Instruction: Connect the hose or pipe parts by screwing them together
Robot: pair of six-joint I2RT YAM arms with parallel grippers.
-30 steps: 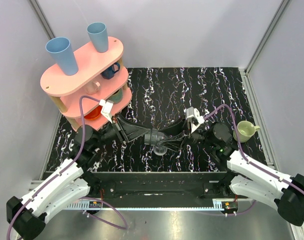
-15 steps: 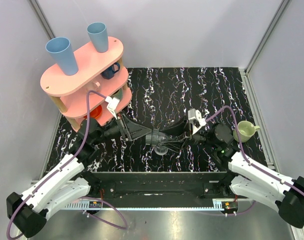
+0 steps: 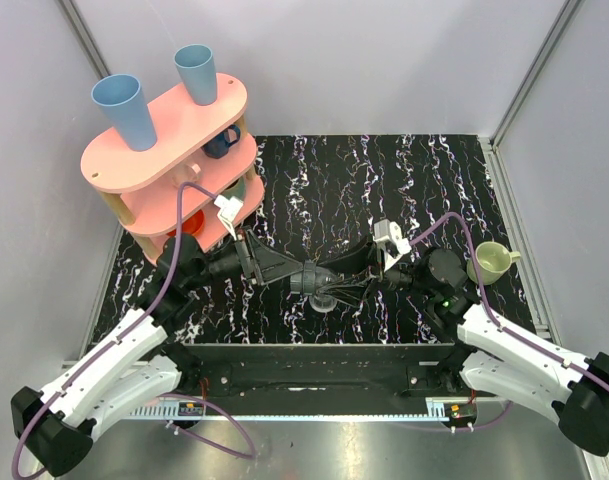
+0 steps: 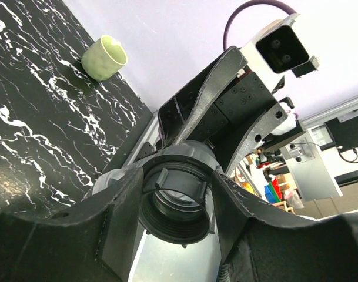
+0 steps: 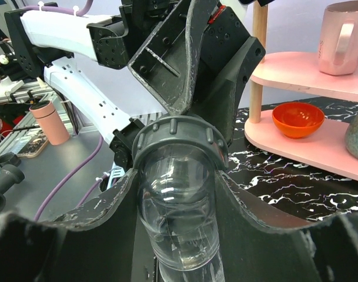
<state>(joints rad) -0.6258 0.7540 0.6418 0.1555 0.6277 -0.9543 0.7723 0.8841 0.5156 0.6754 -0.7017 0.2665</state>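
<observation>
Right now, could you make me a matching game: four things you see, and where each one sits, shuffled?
Things: 1 pale green mug; 2 orange bowl; 3 blue cups; 4 clear pipe bend.
Places: A on top of the pink rack; B in the right claw; C on the black marbled table; D on the lower pink shelf.
Pairs: 1-C, 2-D, 3-A, 4-B.

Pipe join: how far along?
Done: the nut sits on the end of the clear pipe. In hand: right gripper clamps the pipe; left gripper flanks the nut, grip unclear. Left: tightening; thread seating isn't visible.
</observation>
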